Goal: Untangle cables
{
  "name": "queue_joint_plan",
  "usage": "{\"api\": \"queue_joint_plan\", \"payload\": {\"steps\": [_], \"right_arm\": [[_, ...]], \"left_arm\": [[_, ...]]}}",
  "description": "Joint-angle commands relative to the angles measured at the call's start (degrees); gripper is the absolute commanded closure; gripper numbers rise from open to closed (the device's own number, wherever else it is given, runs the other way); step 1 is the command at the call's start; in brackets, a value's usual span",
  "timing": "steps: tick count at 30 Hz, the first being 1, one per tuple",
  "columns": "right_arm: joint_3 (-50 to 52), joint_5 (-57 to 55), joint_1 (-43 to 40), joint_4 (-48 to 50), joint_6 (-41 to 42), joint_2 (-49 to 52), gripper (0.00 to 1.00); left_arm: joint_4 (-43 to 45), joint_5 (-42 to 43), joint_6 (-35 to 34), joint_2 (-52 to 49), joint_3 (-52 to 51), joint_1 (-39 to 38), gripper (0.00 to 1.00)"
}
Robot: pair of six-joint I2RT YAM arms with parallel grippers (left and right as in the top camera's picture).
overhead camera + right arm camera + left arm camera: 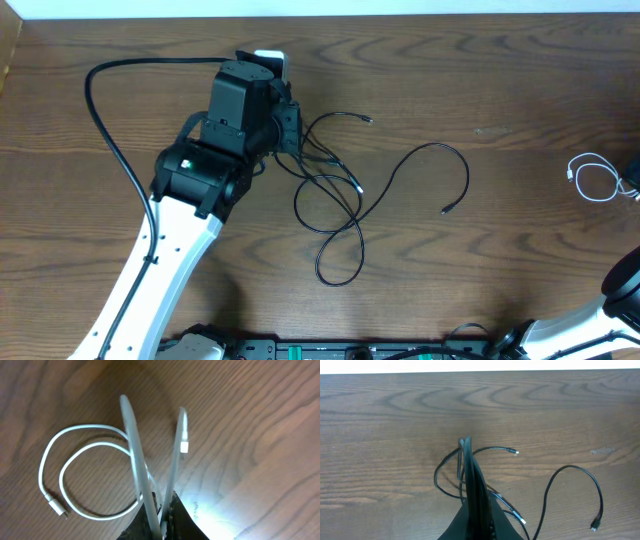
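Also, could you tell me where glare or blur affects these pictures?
Right wrist: a bright glare patch on the table beside the right end effector, its fingers blurred, white cable sharp. Left wrist: washed-out strip along the top, left end effector soft. Overhead: even light, black cables crisp.

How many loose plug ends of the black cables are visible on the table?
3 plug ends: one just right of the left gripper, one amid the tangled black cables, one farthest right. More may hide beneath the arm.
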State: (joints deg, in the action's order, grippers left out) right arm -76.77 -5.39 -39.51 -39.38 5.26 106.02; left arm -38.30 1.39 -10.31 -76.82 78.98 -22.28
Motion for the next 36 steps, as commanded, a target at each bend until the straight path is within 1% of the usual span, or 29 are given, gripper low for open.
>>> {"api": "queue_joint_plan", "payload": {"steps": [1,5,7,8,10,11,12,13,14,16,17,19,20,21,26,30,34,35,36], "right_arm": [[0.7,1.9,-0.2,0.1,0.5,0.1,0.94],[0.7,2.0,-0.2,-0.7,0.5,0.1,0.91],[0.7,3.0,-0.2,-0.9,0.5,0.1,0.82],[0.7,3.7,-0.2,-0.9,0.5,0.1,0.76],[0.7,5.2,-0.2,-0.9,0.5,0.1,0.7],[0.7,5.7,-0.2,-0.9,0.4,0.1,0.64],[0.7,6.2,-0.2,-0.9,0.4,0.1,0.54],[0.7,6.7,-0.2,-0.9,0.3,0.1,0.48],[0.7,7.4,-0.2,-0.9,0.0,0.1,0.39],[0.7,9.5,-0.1,-0.7,-0.2,0.1,0.3],[0.7,10.5,0.1,-0.6,-0.2,0.1,0.26],[0.7,10.6,0.9,-0.5,-1.2,0.1,0.2],[0.7,10.5,1.5,-0.5,-1.9,0.1,0.18],[0.7,10.5,2.2,-0.3,-2.6,0.1,0.16],[0.7,10.5,6.0,0.9,-4.3,-0.1,0.12],[0.2,10.2,8.6,1.9,-5.8,-0.7,0.12],[-1.2,9.9,8.8,1.8,-5.7,-1.6,0.12],[-1.4,8.4,8.7,1.8,-5.3,-2.2,0.13],[-1.9,3.1,8.5,1.3,-2.8,-3.3,0.13]], "left_arm": [[0.9,0.2,0.2,-1.9,-0.1,-0.1,0.93],[2.2,0.7,0.7,-4.7,-0.1,-2.0,0.93],[3.1,2.2,1.1,-6.7,-0.1,-3.7,0.92],[3.3,2.3,1.1,-7.5,-0.1,-4.5,0.92],[3.8,2.3,1.1,-8.8,-0.1,-5.7,0.92],[4.0,2.3,1.3,-9.5,-0.1,-6.4,0.92],[4.3,2.3,1.7,-10.1,-0.1,-7.2,0.92],[4.4,2.3,2.1,-10.5,-0.1,-7.7,0.92],[4.6,2.3,3.0,-10.9,-0.1,-8.3,0.9],[4.6,2.3,5.0,-11.5,-0.1,-9.7,0.83],[4.5,2.3,6.4,-11.6,-0.1,-10.3,0.74],[4.5,2.3,9.2,-11.6,-0.1,-11.4,0.61],[4.5,2.3,9.8,-11.6,-0.1,-11.6,0.56],[4.4,2.3,10.1,-11.6,-0.1,-11.6,0.53],[4.1,2.3,10.1,-11.6,-0.1,-11.6,0.47],[4.1,4.2,10.1,-11.6,-0.1,-11.9,0.47],[4.1,4.6,10.1,-11.6,-0.1,-12.1,0.47],[4.1,4.6,10.1,-11.6,-0.1,-12.1,0.47],[4.1,4.6,10.1,-11.6,-0.1,-12.1,0.47]]}}
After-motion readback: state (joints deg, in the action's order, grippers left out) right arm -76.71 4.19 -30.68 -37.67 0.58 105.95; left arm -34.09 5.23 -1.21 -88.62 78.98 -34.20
